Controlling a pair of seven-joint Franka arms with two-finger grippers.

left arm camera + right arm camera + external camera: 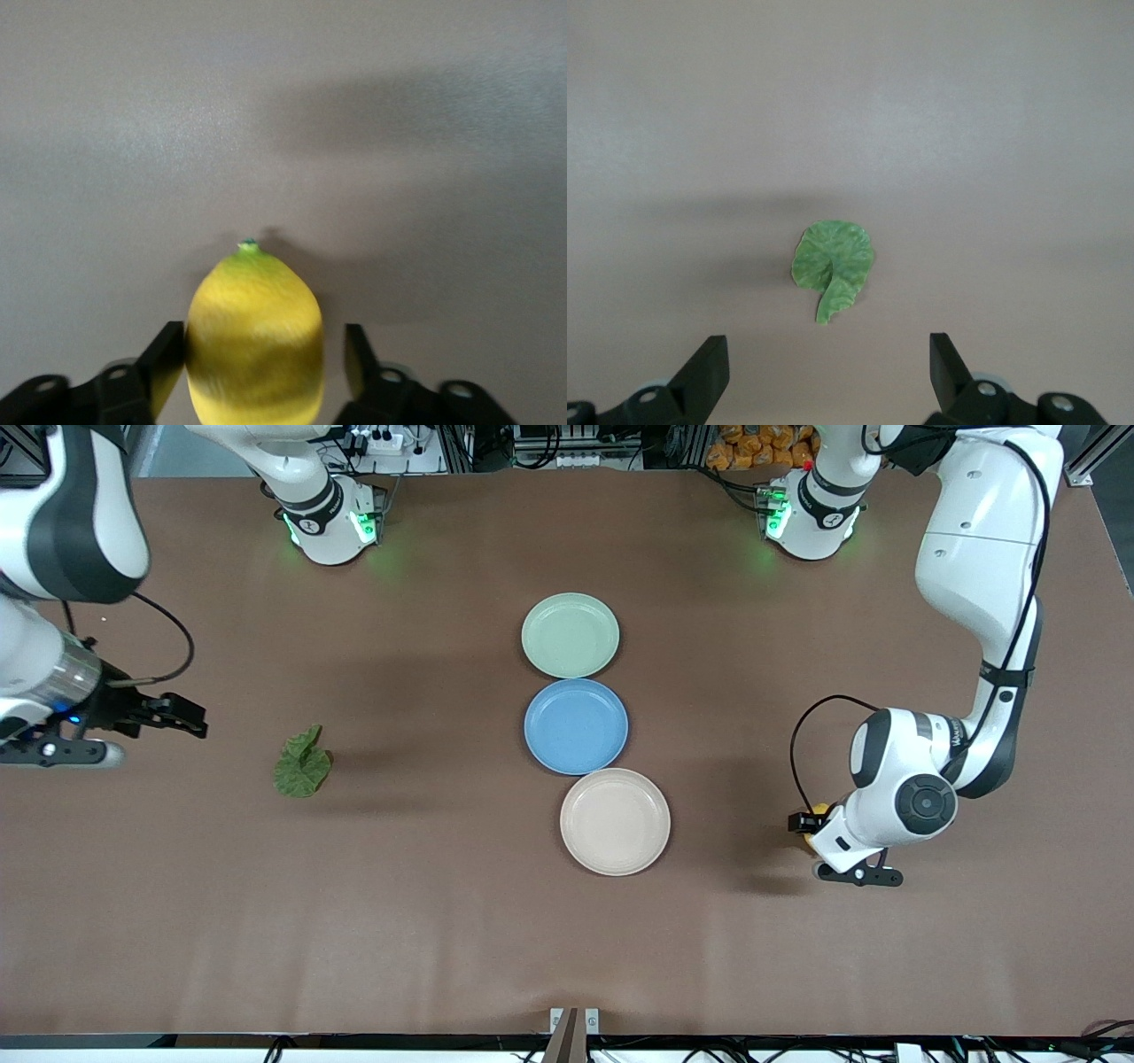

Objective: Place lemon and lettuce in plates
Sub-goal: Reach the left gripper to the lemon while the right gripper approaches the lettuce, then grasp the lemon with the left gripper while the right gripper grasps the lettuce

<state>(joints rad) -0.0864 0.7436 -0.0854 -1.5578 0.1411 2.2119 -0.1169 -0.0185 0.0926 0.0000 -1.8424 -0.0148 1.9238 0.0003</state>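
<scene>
The left pincer [257, 372] straddles the lemon [255, 341] on the surface [443, 921], one finger touching, the other just apart; close squarely before lifting toward the beige-pink plate [615, 821]. The right pincer [828, 376] hovers wide near the lettuce [302, 763].

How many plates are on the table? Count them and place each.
3, in a row mid-table: green plate nearest the bases, blue plate in the middle, beige plate nearest the camera. None appears hidden.

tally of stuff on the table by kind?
plates: 3 (mint green plate, blue plate, beige-pink plate)
lemon: 1
lettuce: 1
total: 5
</scene>
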